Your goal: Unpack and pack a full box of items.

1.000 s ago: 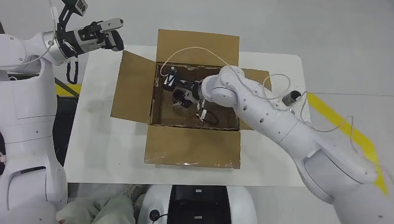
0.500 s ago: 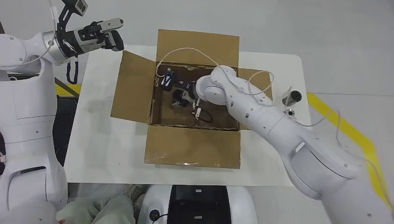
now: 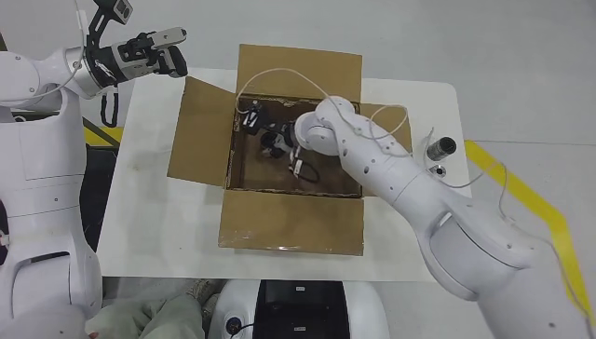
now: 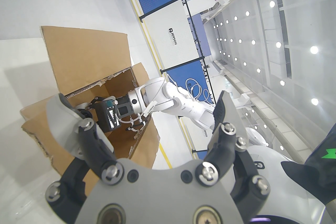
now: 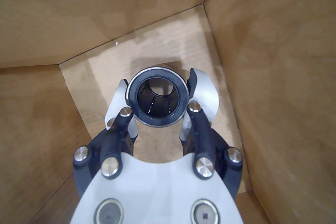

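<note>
Right wrist view looks down into a brown cardboard box (image 5: 262,51), where a short black cylindrical sleeve with a steel rim and an open bore (image 5: 157,97) sits squarely between the two white fingers (image 5: 207,93) of the right jaws. These jaws are closed to about the sleeve's width, one finger against each side of it, so they appear to grip it. Its bore faces the wrist camera. The sleeve is over the left part of the box floor, away from all four walls, though I cannot tell whether its far end touches the floor or hangs just above it. From the top view, the box (image 3: 200,134) stands with its flaps spread out on a white counter (image 3: 149,227), and the right arm bends down into the opening. The left jaws are spread wide with nothing between them, fingers (image 4: 63,112) far apart. They are held in the air beyond the counter's far left corner, well apart from the box.
</note>
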You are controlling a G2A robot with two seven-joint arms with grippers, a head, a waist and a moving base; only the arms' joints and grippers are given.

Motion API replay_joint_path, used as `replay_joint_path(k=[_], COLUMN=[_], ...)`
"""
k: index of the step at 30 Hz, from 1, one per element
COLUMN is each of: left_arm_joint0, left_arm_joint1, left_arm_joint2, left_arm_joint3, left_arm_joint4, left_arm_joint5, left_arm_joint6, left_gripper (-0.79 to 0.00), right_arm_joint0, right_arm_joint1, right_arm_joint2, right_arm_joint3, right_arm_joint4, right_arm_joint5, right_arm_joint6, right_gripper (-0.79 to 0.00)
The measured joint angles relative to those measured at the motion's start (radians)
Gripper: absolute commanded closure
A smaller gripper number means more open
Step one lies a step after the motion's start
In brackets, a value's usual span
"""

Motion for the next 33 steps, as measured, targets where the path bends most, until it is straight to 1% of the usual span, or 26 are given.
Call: replay_joint_path(k=[4, 7, 10, 16, 19, 23, 26, 29, 33], left_arm_joint0=[0.0, 0.0, 0.0, 0.0, 0.0, 0.0, 0.0, 0.0, 0.0], left_arm_joint1=[0.0, 0.0, 0.0, 0.0, 0.0, 0.0, 0.0, 0.0, 0.0], left_arm_joint2=[0.0, 0.0, 0.0, 0.0, 0.0, 0.0, 0.0, 0.0, 0.0], left_arm_joint3=[0.0, 0.0, 0.0, 0.0, 0.0, 0.0, 0.0, 0.0, 0.0], left_arm_joint4=[0.0, 0.0, 0.0, 0.0, 0.0, 0.0, 0.0, 0.0, 0.0], left_arm_joint5=[0.0, 0.0, 0.0, 0.0, 0.0, 0.0, 0.0, 0.0, 0.0], left_arm_joint6=[0.0, 0.0, 0.0, 0.0, 0.0, 0.0, 0.0, 0.0, 0.0], left_gripper=[-0.785, -0.785, -0.785, -0.785, -0.785, -0.785, -0.785, -0.785, -0.785], right_arm_joint0=[-0.004, -0.016, -0.035, -0.104, -0.159, -0.256, -0.329, -0.399, -0.495], right_arm_joint1=[0.008, 0.025, 0.047, 0.11, 0.148, 0.201, 0.233, 0.258, 0.289], right_arm_joint2=[0.019, 0.042, 0.073, 0.159, 0.218, 0.313, 0.378, 0.435, 0.514], right_arm_joint3=[-0.046, -0.099, -0.167, -0.349, -0.464, -0.639, -0.755, -0.867, -1.002], right_arm_joint4=[-0.016, -0.028, -0.043, -0.086, -0.113, -0.151, -0.182, -0.206, -0.224], right_arm_joint5=[0.01, 0.019, 0.033, 0.064, 0.074, 0.078, 0.085, 0.09, 0.081], right_arm_joint6=[0.012, 0.031, 0.06, 0.138, 0.183, 0.248, 0.295, 0.334, 0.355], right_gripper=[0.0, 0.0, 0.0, 0.0, 0.0, 0.0, 0.0, 0.0, 0.0])
